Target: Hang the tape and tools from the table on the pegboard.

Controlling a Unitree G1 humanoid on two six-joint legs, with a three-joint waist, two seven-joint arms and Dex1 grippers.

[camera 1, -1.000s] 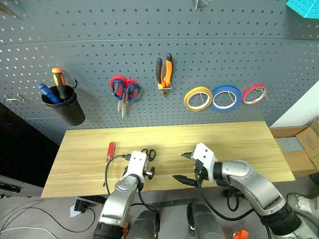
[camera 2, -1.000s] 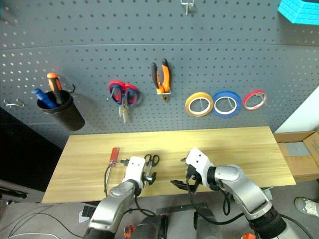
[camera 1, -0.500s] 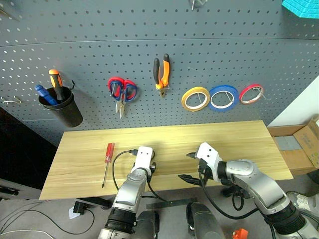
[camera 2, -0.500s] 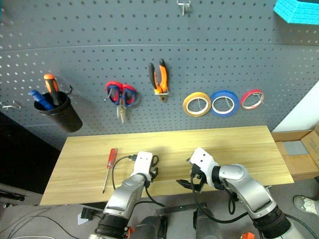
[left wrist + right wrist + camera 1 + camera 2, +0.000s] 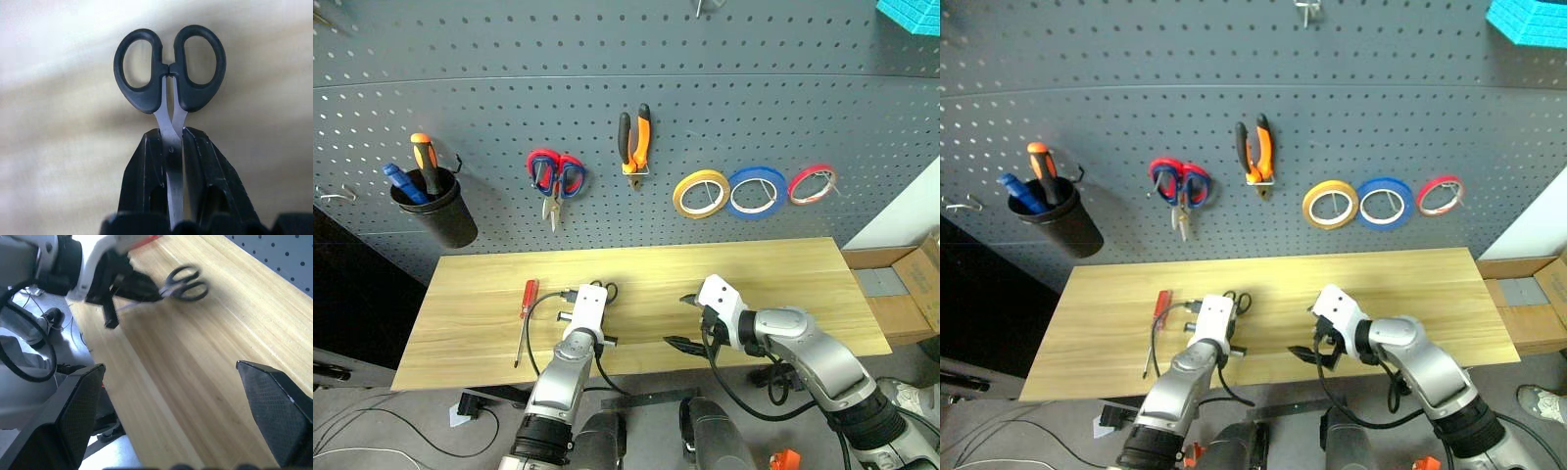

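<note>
L end effector [image 5: 170,147] is clamping the blades of the black-handled scissors [image 5: 168,68], handles pointing fwd, over the surface [image 5: 783,274] near its front edge, left of middle. R end effector [image 5: 683,321] is hanging w/ fingers spread wide, nothing in it, near the front edge at mid-length. Red-handled screwdriver [image 5: 525,311] is lying toward the left end. On the pegboard [image 5: 803,88]: pliers [image 5: 635,140] and yellow tape [image 5: 701,193] hanging.

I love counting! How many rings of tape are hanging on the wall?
3, side by side on the pegboard: the yellow tape, then a blue tape ring, then a thinner red tape ring nearest the right edge.
</note>
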